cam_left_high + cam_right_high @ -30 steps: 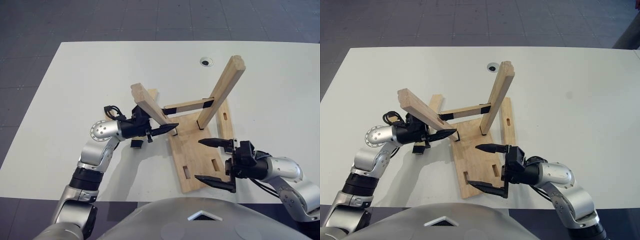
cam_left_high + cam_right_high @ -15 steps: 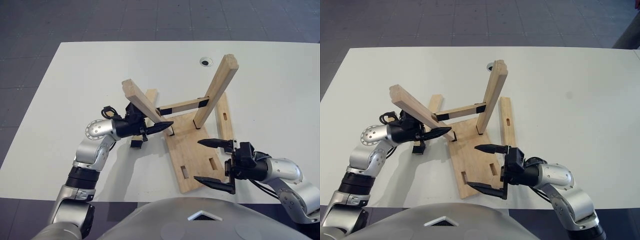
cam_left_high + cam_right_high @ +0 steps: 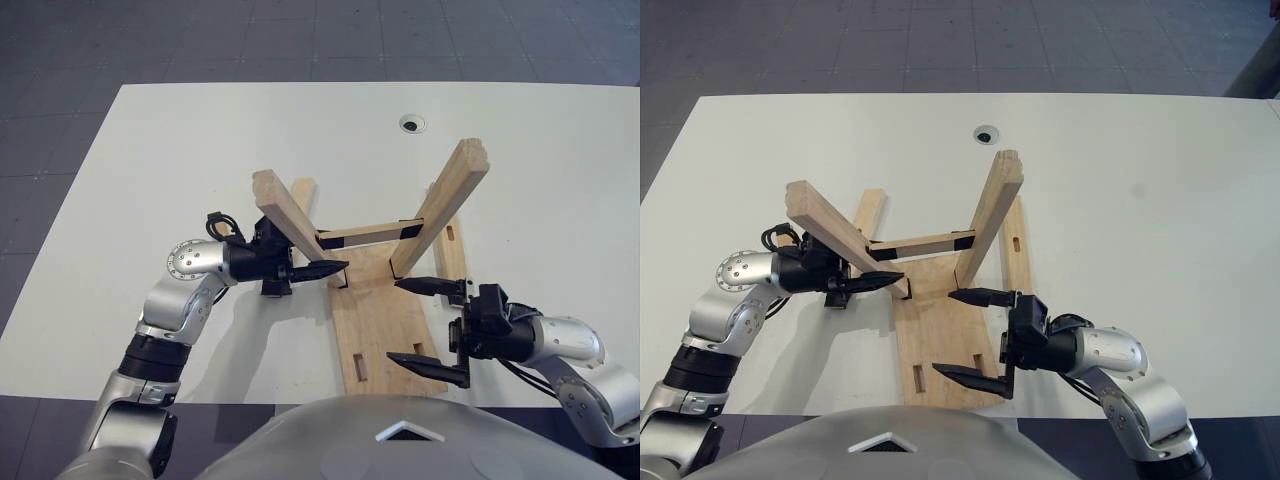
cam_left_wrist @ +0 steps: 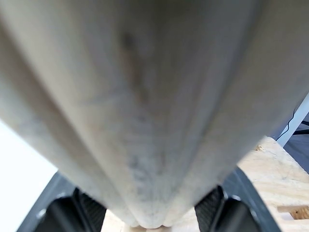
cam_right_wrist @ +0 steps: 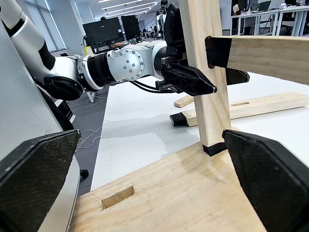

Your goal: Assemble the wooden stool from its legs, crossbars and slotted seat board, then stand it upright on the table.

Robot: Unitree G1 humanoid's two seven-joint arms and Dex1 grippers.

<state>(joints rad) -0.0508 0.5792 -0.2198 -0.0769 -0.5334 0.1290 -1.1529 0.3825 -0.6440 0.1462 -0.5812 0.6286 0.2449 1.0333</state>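
The slotted seat board (image 3: 372, 325) lies flat near the table's front edge. Two wooden legs stand tilted on its far end, splayed apart and joined by a black-tipped crossbar (image 3: 365, 235). My left gripper (image 3: 322, 268) is shut on the lower part of the left leg (image 3: 290, 222); that leg (image 4: 145, 96) looms between the pads (image 4: 89, 208). The right leg (image 3: 440, 205) leans toward the right. My right gripper (image 3: 396, 320) is open beside the board's right edge, holding nothing, and faces the left leg's foot (image 5: 206, 87) across the board (image 5: 169, 193).
One loose slotted bar (image 3: 453, 248) lies on the table right of the board. A second bar (image 3: 301, 192) lies behind the left leg, its black tip (image 3: 270, 290) under my left gripper. A cable hole (image 3: 411, 123) sits far back. Open table on both sides.
My left gripper swung the leg frame left and then back right. The seat board turned and slid toward the front edge. The right gripper stayed put, open.
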